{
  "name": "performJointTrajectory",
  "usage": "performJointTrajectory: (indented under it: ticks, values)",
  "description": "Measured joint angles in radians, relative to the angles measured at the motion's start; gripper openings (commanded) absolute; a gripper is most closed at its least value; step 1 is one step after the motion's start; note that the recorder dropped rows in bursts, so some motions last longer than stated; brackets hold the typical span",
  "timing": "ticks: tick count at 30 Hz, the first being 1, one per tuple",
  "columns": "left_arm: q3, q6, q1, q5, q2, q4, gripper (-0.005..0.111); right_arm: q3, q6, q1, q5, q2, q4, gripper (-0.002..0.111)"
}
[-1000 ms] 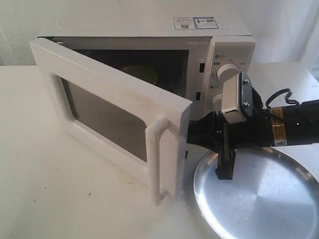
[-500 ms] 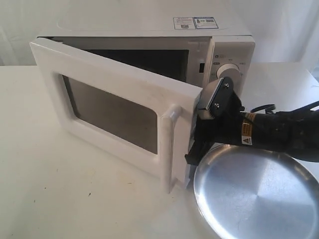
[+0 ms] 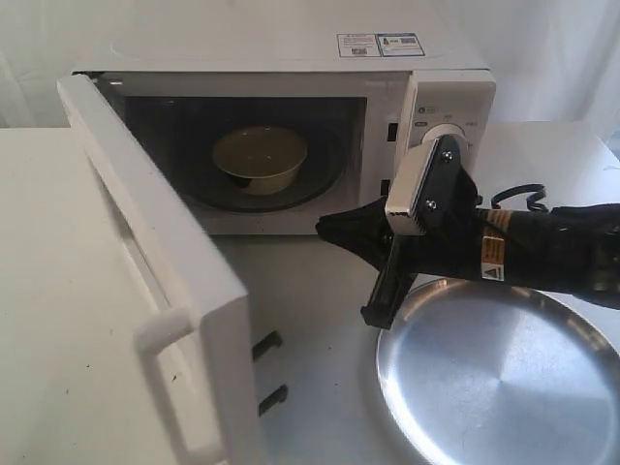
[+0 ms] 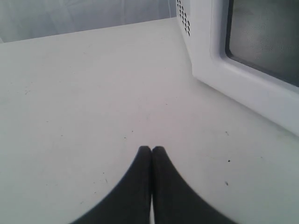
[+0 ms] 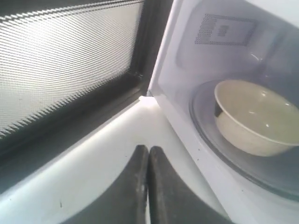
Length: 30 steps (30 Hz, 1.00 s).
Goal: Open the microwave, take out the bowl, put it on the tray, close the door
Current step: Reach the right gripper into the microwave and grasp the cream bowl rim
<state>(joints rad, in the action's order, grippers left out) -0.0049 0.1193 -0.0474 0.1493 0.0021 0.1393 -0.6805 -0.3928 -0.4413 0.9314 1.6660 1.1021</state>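
Observation:
The white microwave [image 3: 291, 58] stands at the back with its door [image 3: 165, 291] swung wide open toward the front left. Inside, the cream-white bowl [image 3: 260, 158] sits on the round turntable; the right wrist view shows the bowl [image 5: 254, 116] in the cavity. My right gripper [image 3: 325, 228] is shut and empty, pointing at the cavity's front edge, in front of the bowl and apart from it. Its closed tips [image 5: 148, 150] hover over the table near the control panel side. The silver tray [image 3: 504, 373] lies at the front right, under the right arm. My left gripper [image 4: 151, 150] is shut over bare table.
The open door's handle [image 3: 170, 383] juts out near the front edge at left. Two latch hooks [image 3: 271, 368] stick out of the door's edge. The microwave's knobs [image 3: 444, 136] sit just behind the right arm. The door's outer window [image 4: 261, 37] is beside the left gripper.
The door has swung from half open to wide open, uncovering the bowl. My right gripper moved left from the door's edge toward the cavity opening.

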Motion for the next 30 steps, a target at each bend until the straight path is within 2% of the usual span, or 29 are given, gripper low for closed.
performJointTrajectory:
  ticks: [4,9,14,20,23,27,29,30]
  values:
    - [0.000,0.000,0.000,0.000,0.000,0.000,0.000,0.000,-0.001,-0.003,-0.021,-0.009,-0.050,0.000]
    - [0.000,0.000,0.000,0.000,0.000,0.000,0.000,-0.034,0.129,-0.043,-0.046,0.050,-0.206,0.000]
    - [0.000,0.000,0.000,0.000,0.000,0.000,0.000,-0.148,0.316,-0.115,-0.063,0.172,-0.364,0.000]
    - [0.002,-0.001,0.000,0.004,0.000,0.000,0.000,-0.335,0.335,-0.170,-0.179,0.310,-0.470,0.001]
    - [0.002,-0.001,0.000,0.002,0.000,0.000,0.000,-0.420,0.337,-0.194,-0.310,0.333,-0.472,0.014]
    - [0.002,-0.001,0.000,0.002,0.000,0.000,0.000,-0.505,0.422,-0.242,-0.477,0.335,-0.415,0.049]
    - [0.002,-0.001,0.000,0.002,0.000,0.000,0.000,-0.541,0.457,-0.266,-0.534,0.337,-0.402,0.053]
    - [0.002,-0.001,0.000,0.002,0.000,0.000,0.000,-0.561,0.467,-0.278,-0.555,0.339,-0.397,0.052]
